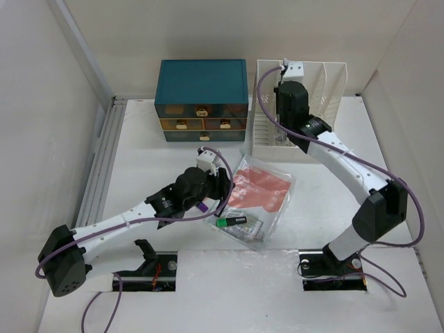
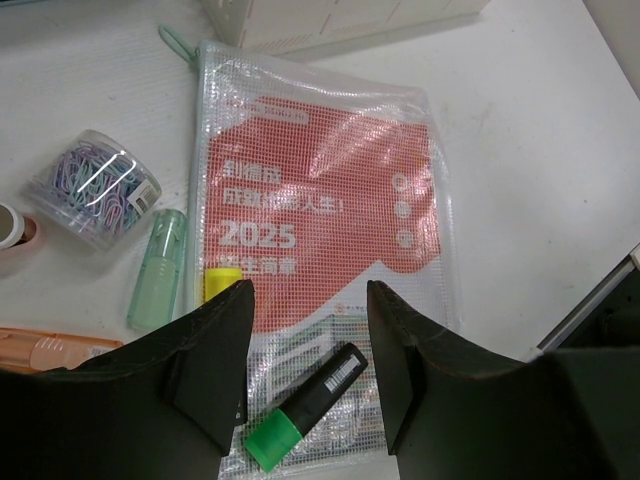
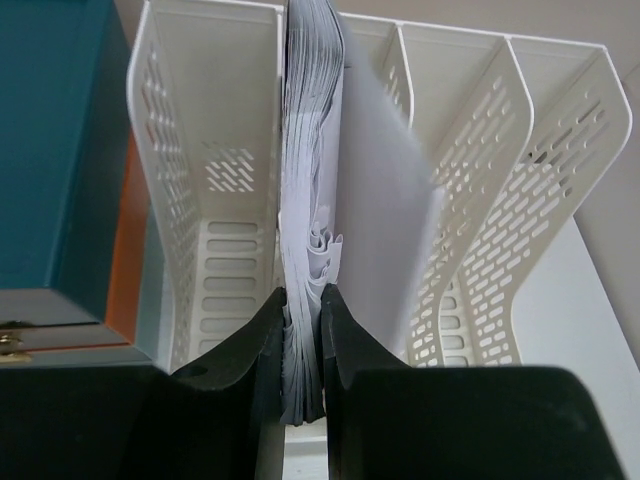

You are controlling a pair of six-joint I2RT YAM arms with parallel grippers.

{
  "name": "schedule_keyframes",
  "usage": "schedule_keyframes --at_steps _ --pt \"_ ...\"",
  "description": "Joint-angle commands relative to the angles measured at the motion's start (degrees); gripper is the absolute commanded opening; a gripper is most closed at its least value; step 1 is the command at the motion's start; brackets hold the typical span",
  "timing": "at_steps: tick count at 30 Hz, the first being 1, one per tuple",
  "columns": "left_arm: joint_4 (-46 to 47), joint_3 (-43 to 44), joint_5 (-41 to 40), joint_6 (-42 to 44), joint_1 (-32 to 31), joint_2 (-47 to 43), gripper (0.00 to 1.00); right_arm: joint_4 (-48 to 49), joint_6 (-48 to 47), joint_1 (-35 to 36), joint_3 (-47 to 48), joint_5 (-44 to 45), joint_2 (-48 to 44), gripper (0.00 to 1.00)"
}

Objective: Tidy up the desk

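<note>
On the white desk (image 1: 152, 156) lies a clear mesh pouch (image 2: 320, 190) with a red printed sheet inside. A black marker with a green cap (image 2: 310, 405) rests on its near end. My left gripper (image 2: 308, 290) hovers open just above the pouch (image 1: 258, 194), and the marker (image 1: 231, 222) shows below the gap between its fingers. My right gripper (image 3: 302, 300) reaches into the white slotted file rack (image 3: 200, 150). It is shut on a stack of white paper sheets (image 3: 310, 150) standing on edge in a slot.
A teal drawer cabinet (image 1: 202, 97) stands left of the rack (image 1: 309, 76) at the back. Left of the pouch lie a clear tub of paper clips (image 2: 95, 185), a mint green tube (image 2: 160, 268), a tape roll (image 2: 12, 228) and a peach-coloured item (image 2: 50, 350).
</note>
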Motion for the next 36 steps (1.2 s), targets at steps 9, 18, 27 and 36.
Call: schedule_keyframes --at_steps 9,18,27,36 --pt "0.16 1.52 -1.21 -1.00 -0.24 -0.64 0.46 16.40 3.81 -0.90 2.64 3.35 2.37 0.00" --pt "-0.36 -0.14 -1.21 -2.05 -0.24 -3.10 0.46 16.40 5.65 -4.95 -5.08 -2.01 2.38 0.18" --pt "6.40 -3.22 0.63 -3.11 -0.24 0.32 0.47 15.26 -0.05 -6.01 -10.54 -11.93 -7.10 1.00" --pt "16.24 -8.14 3.62 -2.58 -0.77 7.08 0.45 -2.81 -9.81 -11.54 -19.31 -54.71 -26.53 1.00"
